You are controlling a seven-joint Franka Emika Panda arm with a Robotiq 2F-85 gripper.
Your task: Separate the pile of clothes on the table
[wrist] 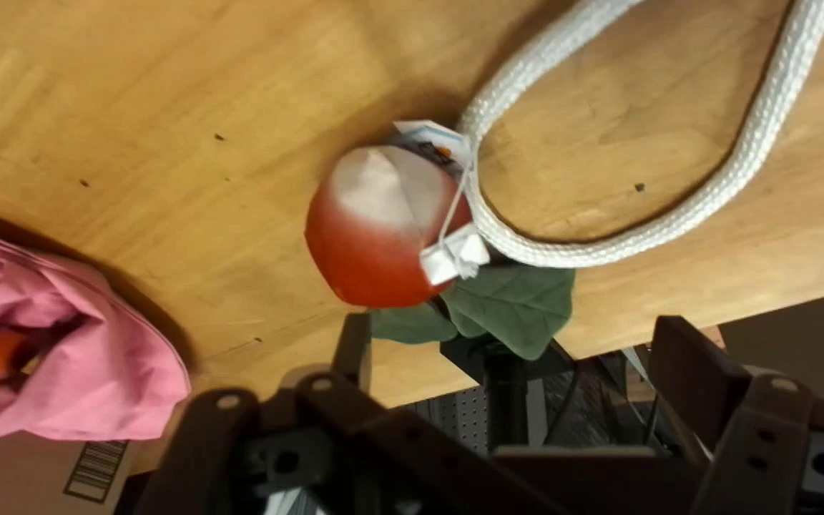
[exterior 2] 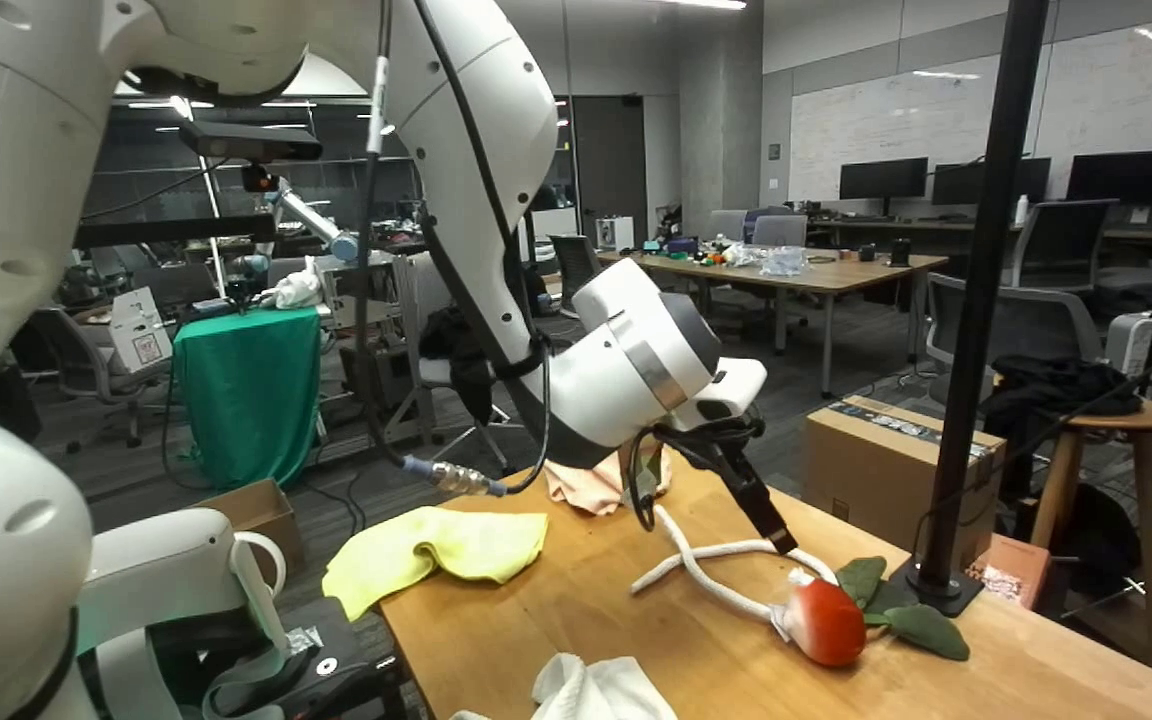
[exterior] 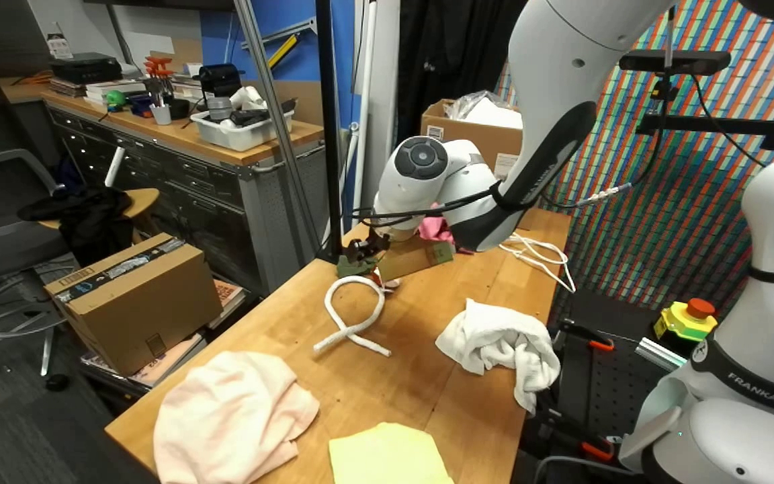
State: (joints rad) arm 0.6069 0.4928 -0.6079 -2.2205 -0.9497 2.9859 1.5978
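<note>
A peach cloth, a yellow cloth and a crumpled white cloth lie apart on the wooden table. In an exterior view the yellow cloth and white cloth show, with the peach cloth partly behind the arm. My gripper is open and empty, tilted above the table's far end, away from the cloths. In the wrist view it is over the green leaves of a red-and-white plush. The plush also shows in an exterior view. No cloth is between the fingers.
A white rope lies looped beside the plush. A pink fabric item lies near a cardboard piece. A black pole stands at the table edge. A white cord lies by the opposite edge.
</note>
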